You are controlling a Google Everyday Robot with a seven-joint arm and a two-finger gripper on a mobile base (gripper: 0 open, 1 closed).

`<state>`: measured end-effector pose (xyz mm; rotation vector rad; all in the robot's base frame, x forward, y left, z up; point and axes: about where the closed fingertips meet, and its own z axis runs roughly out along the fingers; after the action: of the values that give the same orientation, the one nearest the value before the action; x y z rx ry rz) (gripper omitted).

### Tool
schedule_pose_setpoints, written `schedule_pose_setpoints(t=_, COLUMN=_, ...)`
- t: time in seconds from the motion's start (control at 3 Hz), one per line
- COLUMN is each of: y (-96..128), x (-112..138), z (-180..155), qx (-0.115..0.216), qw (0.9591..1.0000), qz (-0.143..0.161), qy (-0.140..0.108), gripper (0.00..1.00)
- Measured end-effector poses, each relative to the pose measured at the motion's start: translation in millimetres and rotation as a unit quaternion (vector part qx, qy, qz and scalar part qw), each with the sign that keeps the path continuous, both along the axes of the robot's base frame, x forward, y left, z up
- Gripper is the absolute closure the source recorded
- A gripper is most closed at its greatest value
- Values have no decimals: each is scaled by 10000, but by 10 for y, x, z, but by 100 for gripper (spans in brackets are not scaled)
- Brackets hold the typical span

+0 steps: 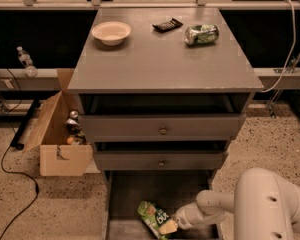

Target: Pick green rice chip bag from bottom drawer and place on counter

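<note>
Bottom drawer (132, 194) is pulled out, low to the floor, under two knobbed drawers that are slightly ajar. Green rice chip bag (154, 218) lies in the bottom drawer, toward its front, tilted diagonally, lettering up. Gripper (174, 224) is down inside the drawer at the bag's right end and touching it. Whether it is clamped on the bag or just against it, I cannot tell. White arm (265, 204) reaches in from the right, its bulky segment just beside the drawer's right side.

Counter (160, 69) on top carries a pale bowl (111, 32) at back left, a small black object (167, 25) at back centre, and a crushed green can (201, 34) on its side at back right. The black object and the can sit close together, the bowl further off.

Open cardboard box (65, 159) stands on the speckled floor left of the cabinet, with some items inside. A black cable (10, 171) trails on the floor further left. A water bottle (25, 60) stands on the ledge at far left.
</note>
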<state>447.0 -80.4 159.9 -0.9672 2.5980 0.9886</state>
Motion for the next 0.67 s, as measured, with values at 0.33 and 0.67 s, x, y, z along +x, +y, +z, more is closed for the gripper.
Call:
schedule_pose_setpoints(t=0.33, y=-8, x=31, z=2, qx=85, qw=9999, qz=-40, qy=-46, gripper=88)
schedule_pose_setpoints(t=0.67, y=-101, x=97, z=126, qx=307, qw=9993, qz=-60, qy=-216, gripper=100)
